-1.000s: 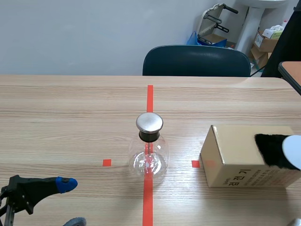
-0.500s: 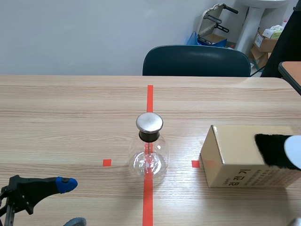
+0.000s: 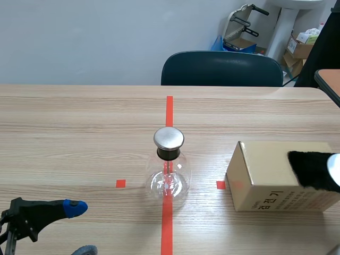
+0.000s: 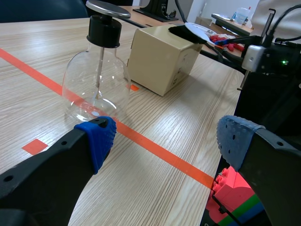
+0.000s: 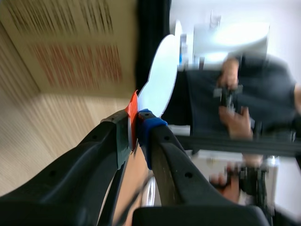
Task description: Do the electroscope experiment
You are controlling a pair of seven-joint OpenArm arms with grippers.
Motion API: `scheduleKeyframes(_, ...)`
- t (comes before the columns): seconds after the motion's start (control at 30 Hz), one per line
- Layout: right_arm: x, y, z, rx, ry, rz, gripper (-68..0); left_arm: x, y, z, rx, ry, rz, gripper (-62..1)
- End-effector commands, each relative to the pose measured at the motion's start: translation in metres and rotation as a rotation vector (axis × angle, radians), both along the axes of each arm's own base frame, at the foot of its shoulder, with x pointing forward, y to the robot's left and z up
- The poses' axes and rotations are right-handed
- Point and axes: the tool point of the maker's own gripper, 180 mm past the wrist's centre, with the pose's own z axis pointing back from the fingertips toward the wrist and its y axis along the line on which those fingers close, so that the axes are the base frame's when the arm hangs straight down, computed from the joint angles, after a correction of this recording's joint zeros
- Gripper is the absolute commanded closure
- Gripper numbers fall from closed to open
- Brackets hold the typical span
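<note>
The electroscope, a clear glass flask with a black neck and a round metal cap, stands on the red centre line. It shows ahead of my left gripper's one finger in the left wrist view too, electroscope. My left gripper stays open low at the near left, left gripper holding nothing. My right gripper is shut on the orange-red tab of a white plate. The white plate lies against black fur on top of a cardboard box.
A dark chair stands behind the table's far edge. Coloured blocks sit off the near table edge under my left gripper. The right arm's body stands to the right of the box. A blurred person appears beyond the right gripper.
The white plate has slid a little to the right across the black fur. The left arm and the electroscope have stayed where they were.
</note>
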Motion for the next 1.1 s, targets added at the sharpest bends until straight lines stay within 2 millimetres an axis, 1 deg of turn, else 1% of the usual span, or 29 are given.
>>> scheduleKeyframes(0.0,0.001,0.008,0.01,-0.028,-0.046,0.06,-1.7,0.0,-0.001,0.005,-0.019,-0.009,-0.002,-46.9)
scheduleKeyframes(0.13,-0.004,0.048,0.012,0.002,-0.057,0.285,-1.7,0.0,-0.001,0.005,-0.019,-0.009,-0.002,-46.9)
scheduleKeyframes(0.17,-0.006,0.054,0.012,0.007,-0.058,0.322,-1.7,0.0,-0.001,0.005,-0.019,-0.009,-0.002,-46.9)
scheduleKeyframes(0.2,-0.007,0.056,0.012,0.011,-0.059,0.332,-1.7,0.0,-0.001,0.005,-0.019,-0.009,-0.002,-46.9)
scheduleKeyframes(0.27,-0.006,0.05,0.012,0.01,-0.058,0.295,-1.7,0.0,-0.001,0.005,-0.019,-0.009,-0.002,-46.9)
scheduleKeyframes(0.4,0.0,0.01,0.01,-0.019,-0.048,0.073,-1.7,0.0,-0.001,0.005,-0.019,-0.009,-0.002,-46.9)
scheduleKeyframes(0.43,0.001,0.004,0.01,-0.023,-0.047,0.037,-1.7,0.0,-0.001,0.005,-0.019,-0.009,-0.002,-46.9)
scheduleKeyframes(0.47,0.001,0.002,0.01,-0.026,-0.046,0.027,-1.7,0.0,-0.001,0.005,-0.018,-0.009,-0.002,-46.9)
scheduleKeyframes(0.5,0.001,0.004,0.01,-0.028,-0.045,0.041,-1.7,0.0,-0.001,0.005,-0.017,-0.01,-0.003,-46.9)
scheduleKeyframes(0.53,0.001,0.011,0.009,-0.026,-0.045,0.079,-1.7,0.0,0.0,0.005,-0.016,-0.01,-0.003,-46.9)
scheduleKeyframes(0.63,-0.004,0.043,0.011,-0.002,-0.053,0.258,-1.7,0.0,0.0,0.005,-0.016,-0.011,-0.002,-46.9)
scheduleKeyframes(0.67,-0.006,0.052,0.011,0.005,-0.055,0.305,-1.7,0.0,0.0,0.005,-0.016,-0.011,-0.002,-46.9)
scheduleKeyframes(0.7,-0.007,0.056,0.011,0.009,-0.056,0.328,-1.7,0.0,0.0,0.005,-0.016,-0.011,-0.002,-46.9)
scheduleKeyframes(0.73,-0.008,0.055,0.012,0.012,-0.057,0.324,-1.7,0.0,0.0,0.005,-0.014,-0.011,-0.002,-46.9)
scheduleKeyframes(0.77,-0.006,0.051,0.012,0.012,-0.058,0.297,-1.7,0.0,0.001,0.006,-0.014,-0.012,-0.002,-46.9)
scheduleKeyframes(0.8,-0.004,0.044,0.011,0.008,-0.056,0.251,-1.7,0.001,0.002,0.006,-0.014,-0.013,-0.002,-46.9)
scheduleKeyframes(0.9,0.0,0.011,0.009,-0.015,-0.047,0.064,-1.7,0.001,0.004,0.009,-0.022,-0.021,0.001,-46.9)
scheduleKeyframes(0.93,0.0,0.004,0.009,-0.021,-0.045,0.026,-1.7,0.001,0.004,0.009,-0.023,-0.021,0.001,-46.9)
scheduleKeyframes(1.0,0.0,0.002,0.009,-0.024,-0.044,0.019,-1.7,0.001,0.004,0.009,-0.022,-0.02,0.0,-46.9)
scheduleKeyframes(1.07,0.0,0.018,0.009,-0.018,-0.046,0.106,-1.7,0.001,0.004,0.009,-0.022,-0.02,0.0,-46.9)
